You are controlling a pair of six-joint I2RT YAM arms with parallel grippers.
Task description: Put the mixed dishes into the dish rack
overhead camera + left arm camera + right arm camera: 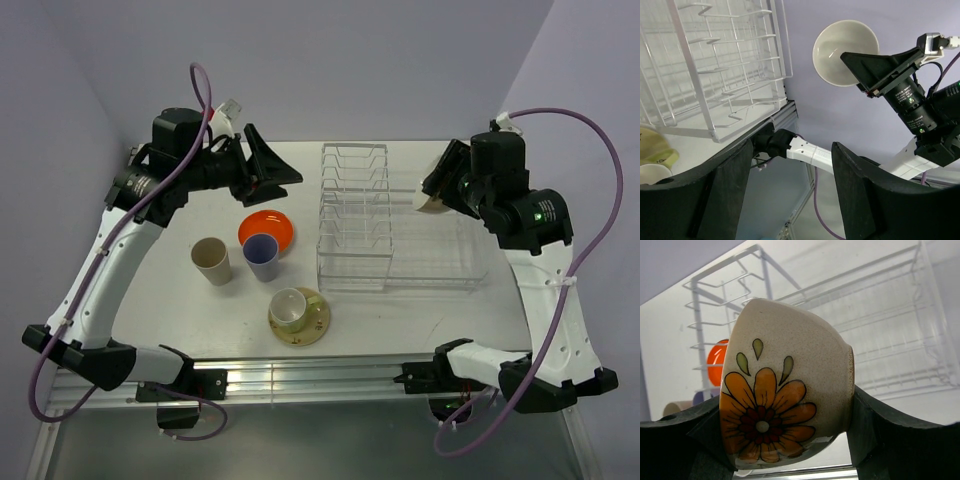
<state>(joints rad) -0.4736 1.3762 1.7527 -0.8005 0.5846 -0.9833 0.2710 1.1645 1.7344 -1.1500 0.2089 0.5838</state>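
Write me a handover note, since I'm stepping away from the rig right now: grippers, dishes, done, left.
Left gripper: jaws open, empty.
Right gripper: shut on the bowl, raised over the rack's right side.
Left of the rack: orange plate, purple cup, tan cup, pale cup sitting on a saucer.
Done: nothing in the rack yet.
Left: set the bowl in, then those five.

- Clear wire dish rack (pixel 352 215): upright, counter centre.
- Flower-painted off-white bowl (pixel 785 405): tipped sideways, aloft over the rack's 2 o'clock side.
- At rack's 9 o'clock: orange plate (pixel 278 222), lavender cup (pixel 262 256), tan cup (pixel 211 261).
- At 7 o'clock: pale cup (pixel 289 308) on saucer (pixel 318 318).
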